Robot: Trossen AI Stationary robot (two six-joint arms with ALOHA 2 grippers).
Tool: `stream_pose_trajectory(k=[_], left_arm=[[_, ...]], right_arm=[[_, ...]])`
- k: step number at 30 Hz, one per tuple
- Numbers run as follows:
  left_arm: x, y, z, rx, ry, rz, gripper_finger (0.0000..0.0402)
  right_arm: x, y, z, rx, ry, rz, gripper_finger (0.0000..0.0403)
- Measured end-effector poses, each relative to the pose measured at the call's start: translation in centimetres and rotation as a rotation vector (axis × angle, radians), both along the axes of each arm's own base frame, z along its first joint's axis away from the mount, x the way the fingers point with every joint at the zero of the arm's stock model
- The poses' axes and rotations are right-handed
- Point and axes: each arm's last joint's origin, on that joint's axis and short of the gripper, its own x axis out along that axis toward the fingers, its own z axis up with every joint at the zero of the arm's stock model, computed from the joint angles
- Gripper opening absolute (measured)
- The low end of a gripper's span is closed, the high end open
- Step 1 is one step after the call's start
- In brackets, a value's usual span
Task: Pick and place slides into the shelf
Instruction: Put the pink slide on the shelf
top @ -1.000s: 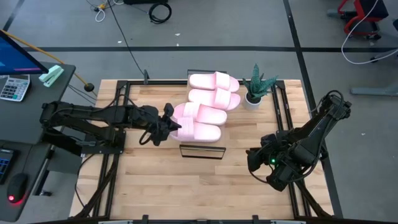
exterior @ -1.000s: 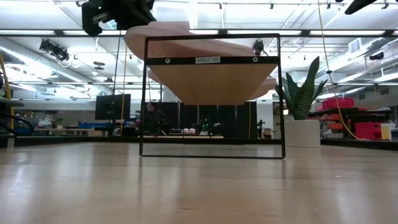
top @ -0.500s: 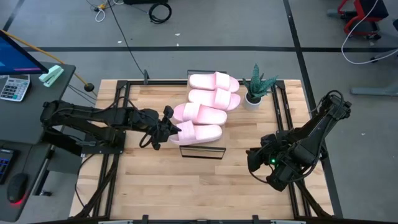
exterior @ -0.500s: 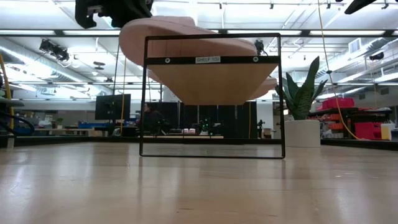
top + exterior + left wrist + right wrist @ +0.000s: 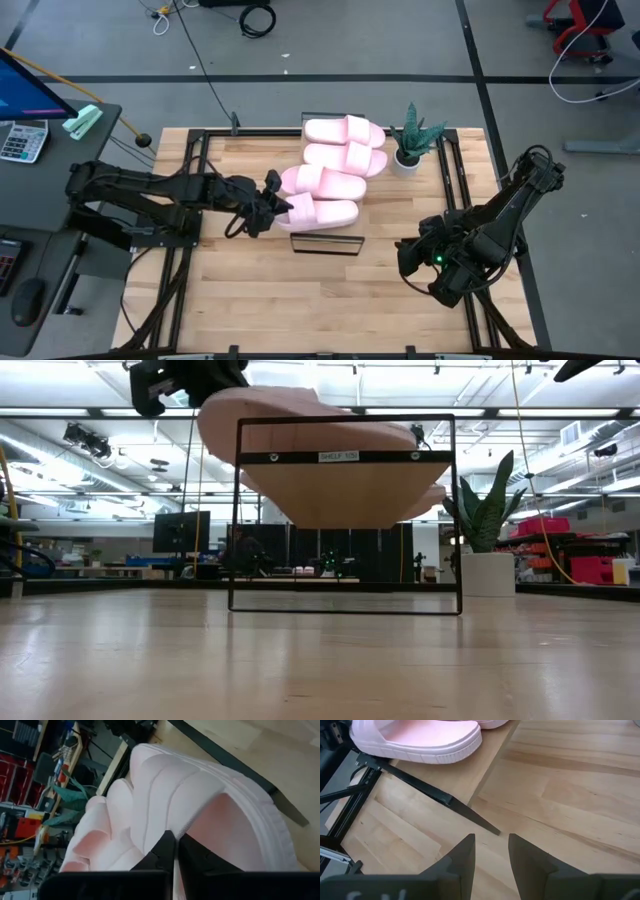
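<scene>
Four pale pink slides lie side by side across the shelf (image 5: 325, 245); the three far ones (image 5: 345, 157) rest flat on its board. My left gripper (image 5: 272, 207) comes from the table's left and is shut on the nearest slide (image 5: 325, 213). In the low view that slide (image 5: 270, 410) slants, its left end raised above the shelf board (image 5: 340, 485). My right gripper (image 5: 412, 255) hangs open over the bare tabletop, right of the shelf's near end, touching nothing; its wrist view shows the nearest slide (image 5: 415, 737) on the shelf (image 5: 470, 770). My left gripper pinches the edge of the slide's strap (image 5: 165, 820) between its two fingers (image 5: 162, 850), one on the ribbed outer face and one at the opening under it. The fingers come slanting down from the table's left. The held end is lifted; the other end (image 5: 405, 435) lies low at the shelf.
A small potted plant (image 5: 408, 145) stands right of the shelf's far end. A black metal frame (image 5: 190, 240) runs along the table's left and right sides. Bare wood lies near the front edge (image 5: 320, 310). A desk with a calculator (image 5: 22, 140) stands left of the table.
The nearest slide has barely moved, and its held left end is still raised in the low view. My left gripper has stayed with it, keeping its hold.
</scene>
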Motion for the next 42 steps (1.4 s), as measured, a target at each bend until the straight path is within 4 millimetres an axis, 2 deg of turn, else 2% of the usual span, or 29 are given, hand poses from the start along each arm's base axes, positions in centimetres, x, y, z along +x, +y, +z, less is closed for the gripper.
stream_pose_trajectory(k=[9, 15, 19, 28, 34, 42], left_arm=[[0.3, 0.1, -0.8, -0.056, 0.049, 0.036, 0.0035], [0.5, 0.1, -1.4, -0.065, 0.09, 0.049, 0.0031], [0.4, 0.2, -1.4, -0.079, 0.088, 0.063, 0.0035], [0.3, 0.4, -1.4, 0.004, 0.099, 0.097, 0.0046], [0.3, 0.4, -1.4, -0.043, 0.09, 0.126, 0.0043], [0.4, 0.3, -1.5, -0.098, 0.092, 0.098, 0.0082]], right_arm=[[0.0, 0.0, 0.0, 0.0, 0.0, 0.0, 0.0124], [0.0, 0.0, 0.0, 0.0, 0.0, 0.0, 0.0124], [0.0, 0.0, 0.0, 0.001, -0.001, 0.0, 0.0124], [0.0, 0.0, 0.0, 0.001, -0.002, 0.0, 0.0124], [0.0, 0.0, 0.0, 0.001, -0.002, 0.0, 0.0124], [0.0, 0.0, 0.0, 0.001, -0.002, 0.0, 0.0124]])
